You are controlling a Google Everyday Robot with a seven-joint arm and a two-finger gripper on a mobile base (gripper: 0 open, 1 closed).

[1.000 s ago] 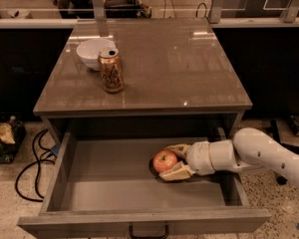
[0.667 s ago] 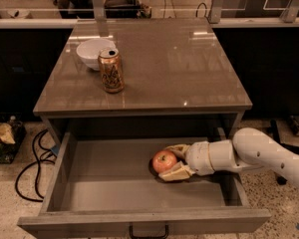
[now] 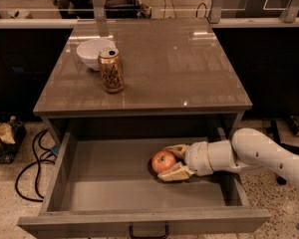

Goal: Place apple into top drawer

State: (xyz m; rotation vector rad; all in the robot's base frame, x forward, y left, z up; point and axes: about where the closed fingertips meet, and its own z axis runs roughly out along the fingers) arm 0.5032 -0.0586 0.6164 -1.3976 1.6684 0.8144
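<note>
The apple, small, round and red-orange, rests on the floor of the open top drawer, right of its middle. My gripper reaches in from the right on a white arm. Its tan fingers sit on both sides of the apple and are opening. The drawer is pulled fully out, and its dark handle shows on the front panel.
A gold drink can and a white bowl stand at the left of the cabinet top. Black cables and a pile of litter lie on the floor to the left.
</note>
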